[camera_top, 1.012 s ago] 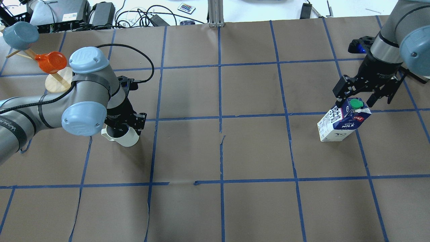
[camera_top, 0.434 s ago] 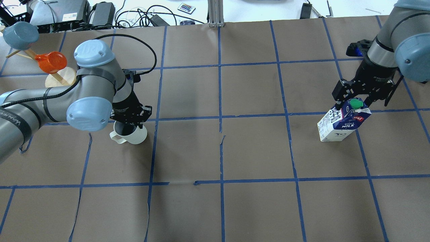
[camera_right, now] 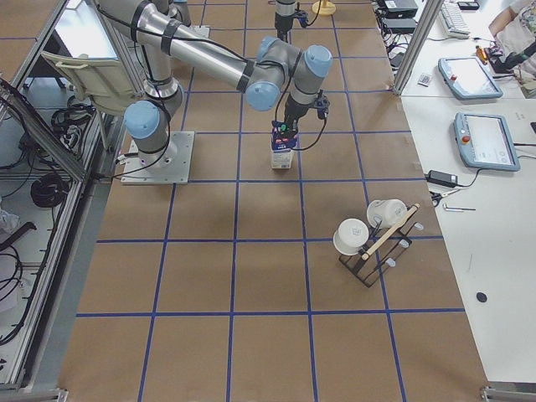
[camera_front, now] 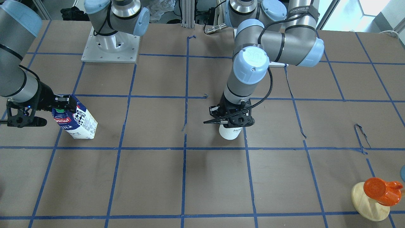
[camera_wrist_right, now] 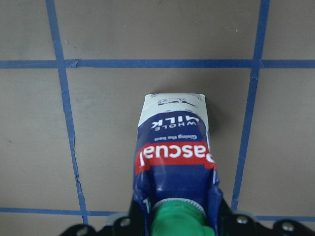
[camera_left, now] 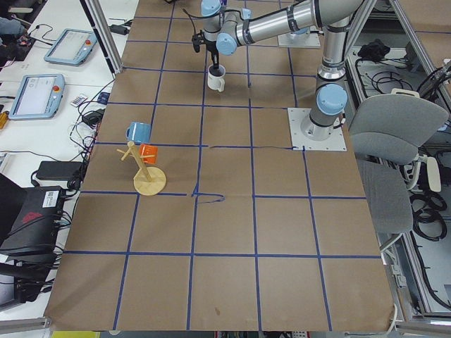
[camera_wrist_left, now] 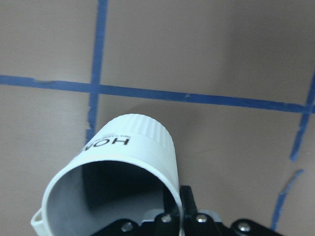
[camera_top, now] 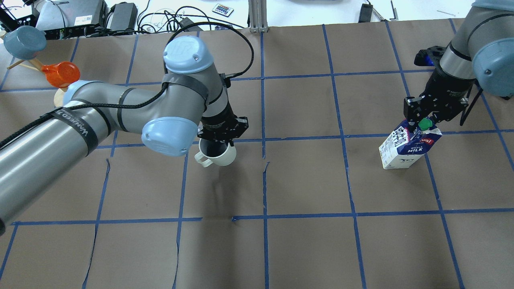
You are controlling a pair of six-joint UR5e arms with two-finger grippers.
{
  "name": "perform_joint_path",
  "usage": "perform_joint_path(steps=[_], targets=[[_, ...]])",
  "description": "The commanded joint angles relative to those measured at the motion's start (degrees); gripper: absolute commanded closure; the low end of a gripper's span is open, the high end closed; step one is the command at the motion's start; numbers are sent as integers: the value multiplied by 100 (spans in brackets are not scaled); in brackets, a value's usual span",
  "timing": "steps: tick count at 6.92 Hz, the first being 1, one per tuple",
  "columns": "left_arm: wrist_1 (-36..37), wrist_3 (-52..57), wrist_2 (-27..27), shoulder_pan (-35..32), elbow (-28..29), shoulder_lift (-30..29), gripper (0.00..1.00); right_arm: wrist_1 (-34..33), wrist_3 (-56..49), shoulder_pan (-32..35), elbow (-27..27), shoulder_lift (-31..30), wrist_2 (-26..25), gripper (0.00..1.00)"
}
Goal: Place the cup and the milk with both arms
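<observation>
The white cup [camera_top: 219, 156] hangs from my left gripper [camera_top: 222, 139], which is shut on its rim with one finger inside, a little above the brown table near the middle. The handle points left and back toward the robot. In the left wrist view the cup [camera_wrist_left: 130, 152] shows dark lettering. The front view shows the same cup [camera_front: 230, 133] under the gripper [camera_front: 232, 122]. The blue and white milk carton [camera_top: 406, 147] stands on the table at the right. My right gripper [camera_top: 422, 120] is closing on its gable top by the green cap [camera_wrist_right: 177, 216].
A wooden mug stand [camera_top: 60, 96] with an orange cup [camera_top: 60, 74] and a blue cup [camera_top: 19, 42] stands at the far left. Cables and boxes [camera_top: 80, 16] lie past the table's far edge. Blue tape lines [camera_top: 263, 140] grid the brown paper.
My left arm has carried the cup to the right, from the left squares to near the centre line. My right gripper has narrowed from open to half open, closing on the carton's top.
</observation>
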Motion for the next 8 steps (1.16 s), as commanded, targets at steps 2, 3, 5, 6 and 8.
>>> perform_joint_path(steps=[2,3,5,6,8], targets=[[-64,-912,-351,-545,1471,-1013,100,11,0,0,-54,-42,17,93],[-82,-933,-309,-668,1686,-1312,100,90,226,0,-202,-51,52,92],[-74,-741,-99,-678,1653,-1499,100,126,439,43,-291,-60,96,91],[-21,-574,33,-678,1627,-1534,46,126,457,157,-300,-69,201,91],[-21,-547,26,-643,1732,-1456,0,126,509,394,-361,-78,202,91]])
